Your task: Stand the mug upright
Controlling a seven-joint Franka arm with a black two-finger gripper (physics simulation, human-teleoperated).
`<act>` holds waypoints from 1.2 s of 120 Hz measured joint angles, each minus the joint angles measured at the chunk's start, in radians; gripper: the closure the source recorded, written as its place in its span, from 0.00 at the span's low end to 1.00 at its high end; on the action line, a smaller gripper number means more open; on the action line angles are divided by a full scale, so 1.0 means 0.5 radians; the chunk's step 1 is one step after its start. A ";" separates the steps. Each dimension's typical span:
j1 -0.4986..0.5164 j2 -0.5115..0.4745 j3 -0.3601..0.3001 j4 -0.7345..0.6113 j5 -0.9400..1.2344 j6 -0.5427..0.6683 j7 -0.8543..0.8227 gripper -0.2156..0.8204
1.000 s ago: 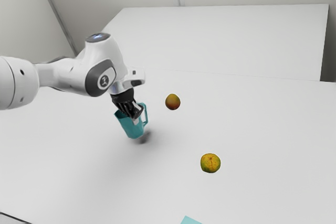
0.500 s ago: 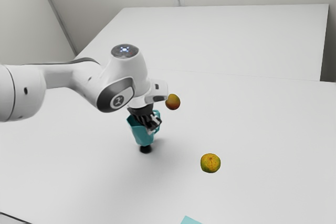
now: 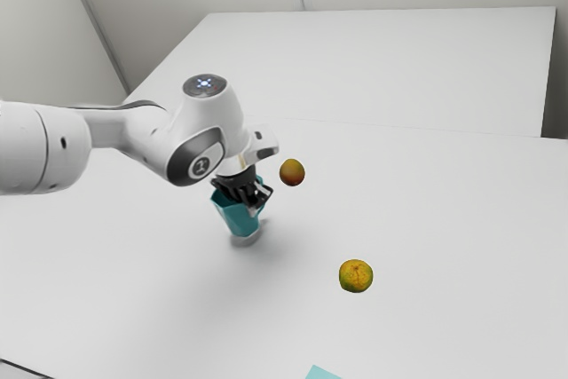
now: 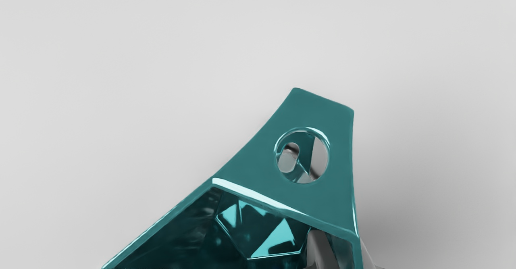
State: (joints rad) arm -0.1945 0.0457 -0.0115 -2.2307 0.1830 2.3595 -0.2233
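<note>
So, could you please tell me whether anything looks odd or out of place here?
Yes: the mug appears tilted in the gripper.

No readable text, just an unclear emblem (image 3: pixel 201 167) on the arm (image 3: pixel 133 130)

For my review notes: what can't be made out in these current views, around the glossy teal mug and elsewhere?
- Part of the glossy teal mug's rim: behind the black gripper in the exterior view, cut off by the wrist view's bottom edge.
- Whether its base touches the white table: blurred grey patch there, exterior view.
- The pale teal flat piece's full shape: cut off by the exterior view's bottom edge.
</note>
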 joint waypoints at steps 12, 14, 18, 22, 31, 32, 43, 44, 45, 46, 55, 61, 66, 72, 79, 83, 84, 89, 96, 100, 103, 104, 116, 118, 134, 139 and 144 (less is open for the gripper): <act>-0.077 0.013 -0.012 0.006 0.001 0.018 -0.042 0.96; -0.093 0.017 -0.013 0.006 0.001 0.020 -0.048 0.96; -0.121 0.025 -0.014 0.010 0.001 0.024 -0.061 0.96; -0.143 0.038 -0.015 0.016 0.002 0.029 -0.073 0.96; -0.152 0.060 -0.015 0.027 0.005 0.046 -0.097 0.96; -0.150 0.062 -0.016 0.028 0.005 0.048 -0.099 0.96; -0.120 0.077 -0.016 0.032 0.008 0.069 -0.125 0.97; -0.118 0.078 -0.016 0.033 0.008 0.070 -0.127 0.97; -0.116 0.078 -0.016 0.033 0.008 0.072 -0.129 0.97; -0.114 0.079 -0.016 0.033 0.009 0.074 -0.131 0.97; -0.111 0.088 -0.016 0.033 0.009 0.085 -0.149 0.97; -0.114 0.092 -0.016 0.033 0.010 0.091 -0.160 0.97; -0.117 0.095 -0.016 0.034 0.010 0.094 -0.168 0.97; -0.119 0.102 -0.016 0.034 0.010 0.097 -0.177 0.97; -0.119 0.107 -0.016 0.034 0.009 0.099 -0.186 0.96; -0.118 0.108 -0.016 0.034 0.005 0.100 -0.188 0.93; -0.118 0.108 -0.016 0.034 0.003 0.100 -0.188 0.93; -0.117 0.109 -0.017 0.034 -0.004 0.099 -0.187 0.88; -0.117 0.109 -0.017 0.034 -0.012 0.099 -0.186 0.79; -0.117 0.109 -0.017 0.034 -0.015 0.099 -0.186 0.72; -0.117 0.108 -0.017 0.034 -0.017 0.099 -0.185 0.67; -0.117 0.107 -0.017 0.034 -0.018 0.099 -0.185 0.65; -0.117 0.083 -0.017 0.034 -0.024 0.098 -0.184 0.50; -0.117 0.074 -0.017 0.033 -0.024 0.098 -0.183 0.48; -0.117 -0.006 -0.017 0.024 -0.029 0.091 -0.182 0.37; -0.117 -0.024 -0.017 0.024 -0.030 0.088 -0.182 0.35; -0.117 -0.035 -0.017 0.026 -0.030 0.086 -0.181 0.33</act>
State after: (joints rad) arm -0.2530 0.0280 -0.0199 -2.2176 0.1681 2.4024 -0.3137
